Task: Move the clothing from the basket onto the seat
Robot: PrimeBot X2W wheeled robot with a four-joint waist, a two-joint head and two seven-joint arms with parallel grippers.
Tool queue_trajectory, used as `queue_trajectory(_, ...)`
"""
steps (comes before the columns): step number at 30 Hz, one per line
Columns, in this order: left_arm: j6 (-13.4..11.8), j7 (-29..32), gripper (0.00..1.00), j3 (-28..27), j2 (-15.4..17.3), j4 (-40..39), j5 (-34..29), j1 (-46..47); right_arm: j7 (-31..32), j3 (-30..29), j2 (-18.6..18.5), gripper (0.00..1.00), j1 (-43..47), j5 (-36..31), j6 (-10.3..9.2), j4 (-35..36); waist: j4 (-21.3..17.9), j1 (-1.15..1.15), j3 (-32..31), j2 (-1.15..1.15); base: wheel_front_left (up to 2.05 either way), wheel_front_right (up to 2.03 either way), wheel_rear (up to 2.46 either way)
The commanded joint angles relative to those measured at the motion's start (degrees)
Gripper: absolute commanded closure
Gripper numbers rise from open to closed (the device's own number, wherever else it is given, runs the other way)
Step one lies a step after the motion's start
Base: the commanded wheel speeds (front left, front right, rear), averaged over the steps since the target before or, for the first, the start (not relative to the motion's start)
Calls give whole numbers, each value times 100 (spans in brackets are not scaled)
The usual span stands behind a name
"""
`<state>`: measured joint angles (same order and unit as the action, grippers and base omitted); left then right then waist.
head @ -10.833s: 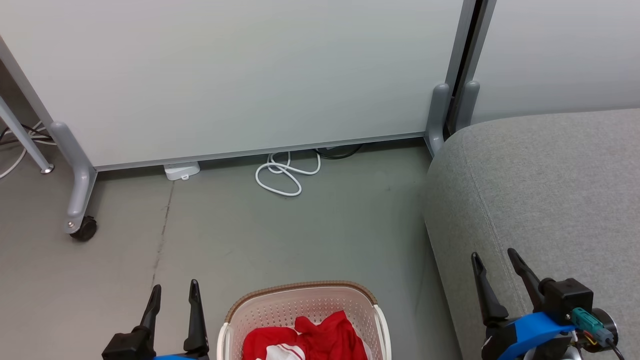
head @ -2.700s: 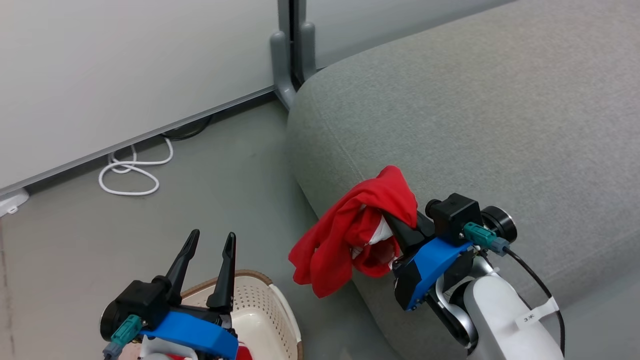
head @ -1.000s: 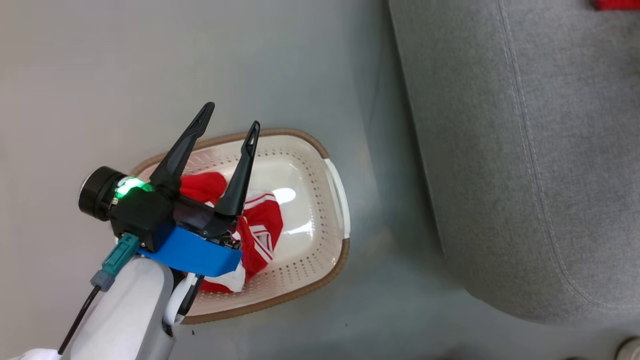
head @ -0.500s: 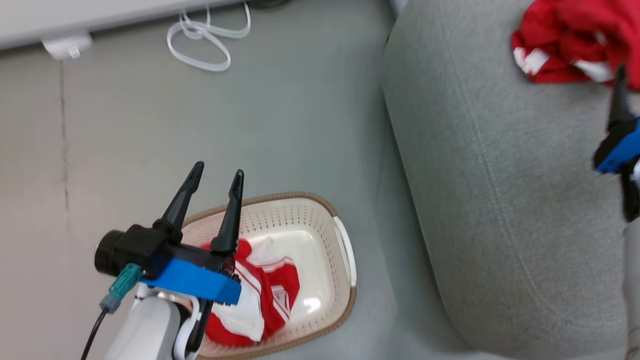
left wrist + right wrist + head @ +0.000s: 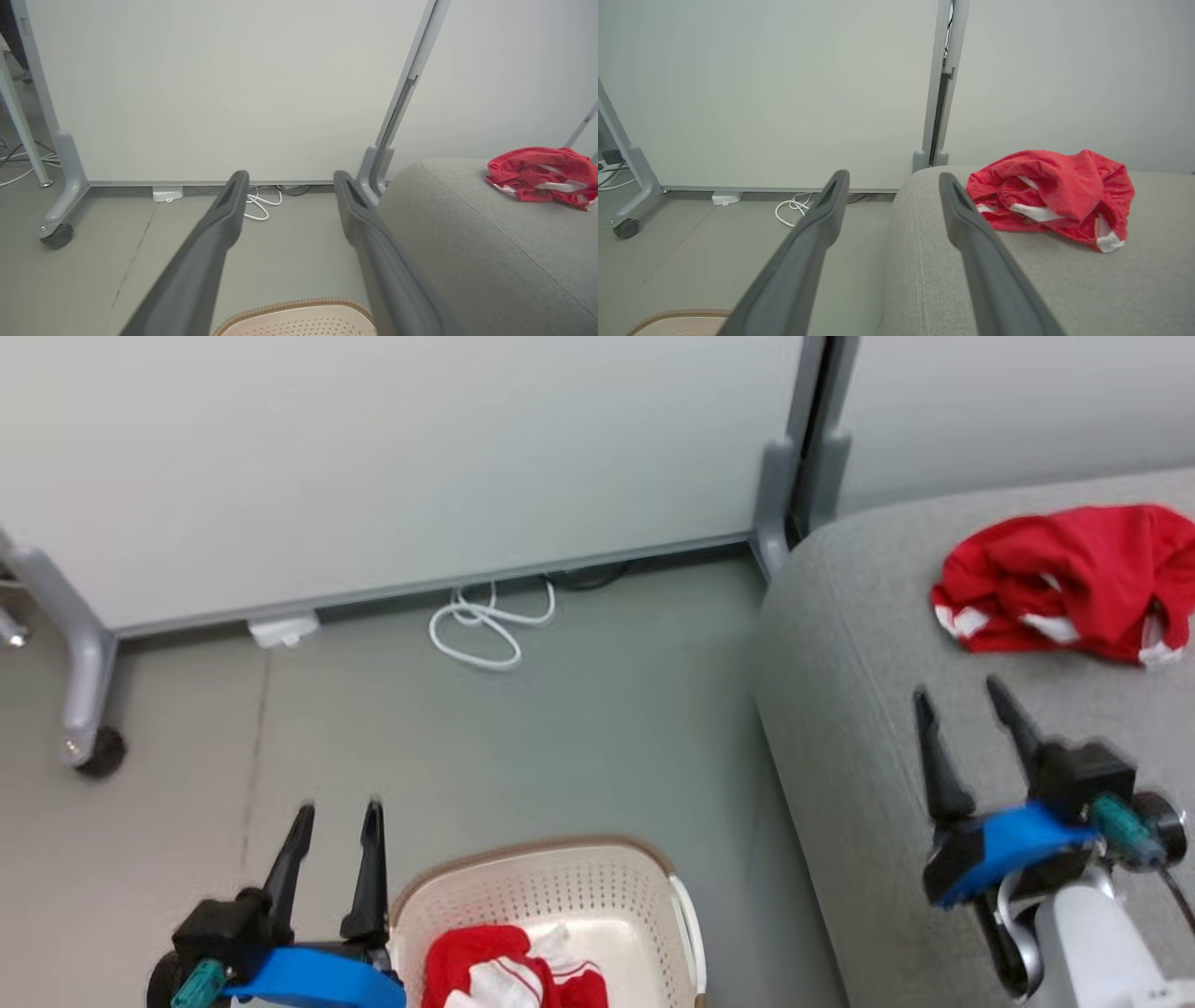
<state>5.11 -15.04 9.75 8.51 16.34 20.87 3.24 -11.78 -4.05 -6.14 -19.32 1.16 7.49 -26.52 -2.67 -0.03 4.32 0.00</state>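
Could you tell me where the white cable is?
In the head view, the white cable lies coiled on the floor by the partition, left of the sofa, beyond the basket.

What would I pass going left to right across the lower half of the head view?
Caster wheel → left claw → basket holding a red garment → right claw, seen against the seat.
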Motion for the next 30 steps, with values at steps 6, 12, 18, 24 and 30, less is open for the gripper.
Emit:
queue_trajectory(6,36,-19,0,-326,-82,110,-140,-447,191,333,199,0,1025,119,1,978,315,3,-365,0,0,0,0)
queue_trajectory(12,61,-19,0,-609,-151,129,-238,-707,537,473,315,0,1644,232,1,1527,602,3,-546,0,0,0,0)
queue_trajectory(18,110,-19,0,-764,-182,112,-294,-830,630,499,323,0,1814,396,1,1619,646,3,-612,0,0,0,0)
queue_trajectory(24,149,-19,0,-817,-209,121,-341,-852,662,499,325,0,1867,468,1,1657,631,3,-593,0,0,0,0)
queue_trajectory(30,187,-19,0,-828,-236,156,-376,-846,678,551,326,0,1875,557,1,1645,610,3,-549,0,0,0,0)
